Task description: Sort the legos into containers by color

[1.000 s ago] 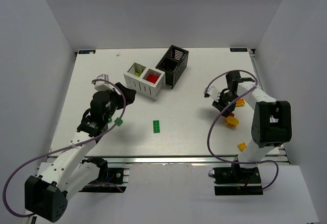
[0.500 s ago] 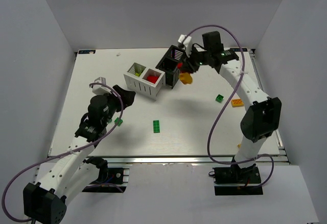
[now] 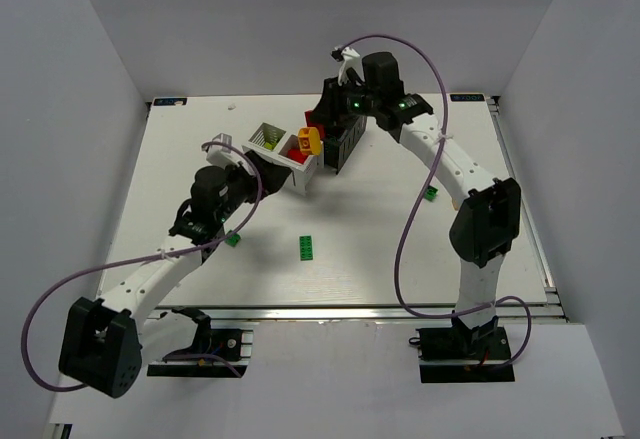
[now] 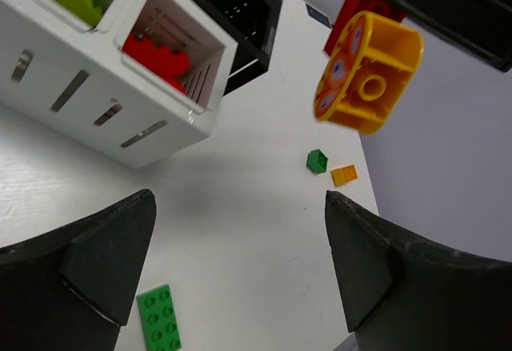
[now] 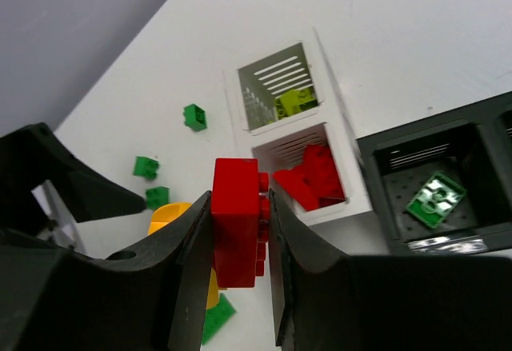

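1. Right gripper: jaws clamped on the sides of a red brick, held in the air close to the two boxes.
2. Orange-yellow brick: stuck to the red brick's far end and hanging under it, off the table.
3. Left gripper: jaws wide apart and holding nothing, high over the table just in front of the white box.
4. White box: one compartment held red bricks, the other lime bricks.
5. Black box: stood touching the white box on the side of its red compartment. One dark green brick lay in the compartment the right wrist camera showed.
6. Long green brick: flat on the table, near the middle and towards the front.
7. Small green brick: on the table beside the left arm.
8. Another small green brick and a small orange brick: just beside each other on the table's right side, well apart from the boxes.
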